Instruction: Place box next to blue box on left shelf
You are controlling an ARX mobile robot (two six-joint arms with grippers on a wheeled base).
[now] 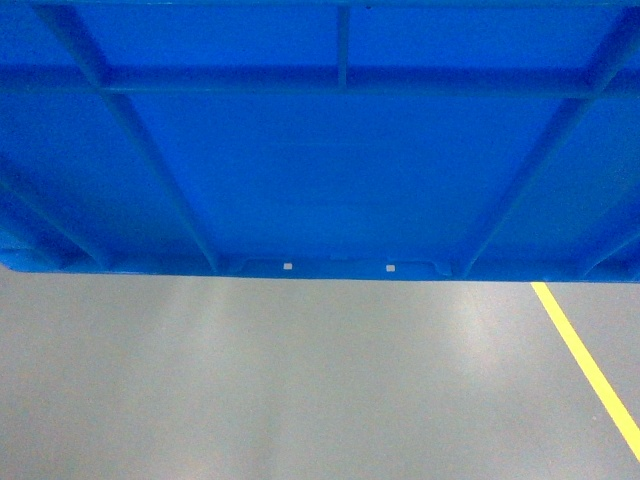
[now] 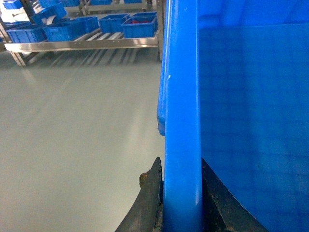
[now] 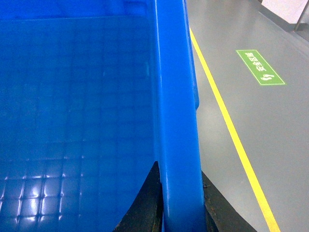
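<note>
The box (image 1: 320, 150), a big bright blue ribbed crate, fills the upper half of the head view and hangs above the grey floor. Its wall hides both grippers there. In the left wrist view my left gripper (image 2: 180, 163) is shut on the box's thick rim (image 2: 181, 96), one dark finger on each side. My right gripper (image 3: 178, 168) is shut the same way on the opposite rim (image 3: 174, 96). Far off at the top left stands a metal shelf (image 2: 82, 45) with several blue boxes (image 2: 138, 25) on it; which blue box is the task's I cannot tell.
Smooth grey floor (image 1: 300, 390) lies below the box. A yellow floor line (image 1: 585, 360) runs along the right side, also seen as the yellow line (image 3: 227, 121) in the right wrist view. A green floor sign (image 3: 259, 66) lies beyond it.
</note>
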